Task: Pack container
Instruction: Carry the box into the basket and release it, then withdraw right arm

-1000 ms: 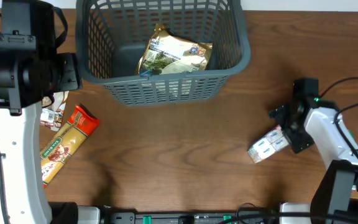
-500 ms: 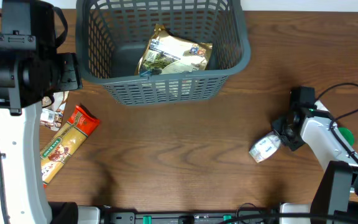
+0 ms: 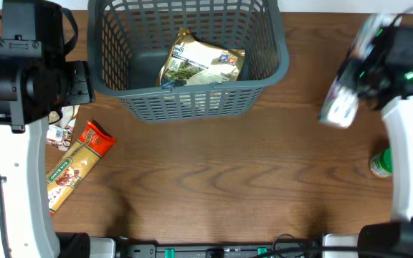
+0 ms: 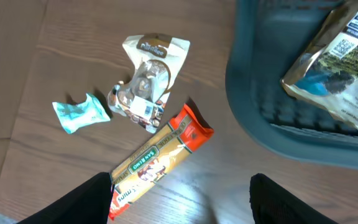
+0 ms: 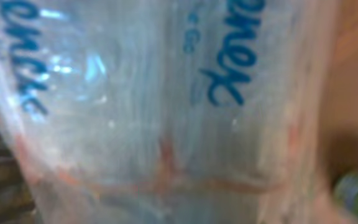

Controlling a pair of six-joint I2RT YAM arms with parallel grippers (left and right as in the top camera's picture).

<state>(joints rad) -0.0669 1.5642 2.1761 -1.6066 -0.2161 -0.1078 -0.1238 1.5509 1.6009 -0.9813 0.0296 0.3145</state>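
Brown wooden worktop point(image 3: 214, 179): we look straight down on it, with a robot arm standing at each side.
Grey-blue container point(image 3: 282, 61): a large basket with lattice walls, at the far edge of the worktop, about centre. It is the biggest thing here.
Gold snack bag point(image 3: 203, 61): lies inside the container, towards the near wall. The floor to its left is bare.
Long packet point(image 3: 77, 168): orange and yellow, flat on the worktop to the left of the container.
Tissue packet point(image 3: 339, 107): clear wrap with blue lettering, in the air to the right of the container and apart from its rim.
Cream pouch point(image 4: 145, 81): crumpled, just beyond the long packet.
Teal wrapper point(image 4: 79, 112): small, just left of the pouch.
Green-topped object point(image 3: 382, 163): small, at the right edge. We cannot tell what it is.
Right fingers point(image 3: 361, 79): we judge them closed on the tissue packet, since it hangs off the worktop at the end of the arm.
Left fingers point(image 4: 73, 205): spread wide and holding nothing, poised above the loose packets on the left.
Step in hand: we judge it to be carrying the tissue packet to the container. Done well, the packet passes above the thick rim, comes over the bare floor beside the snack bag, and goes low before the fingers let go.
Hard to make out: the right arm is blurred from above. Wrap fills the right wrist view and hides the fingers there. The container's far rim is cut off. From above, the left arm covers most of the cream pouch and all of the teal wrapper.
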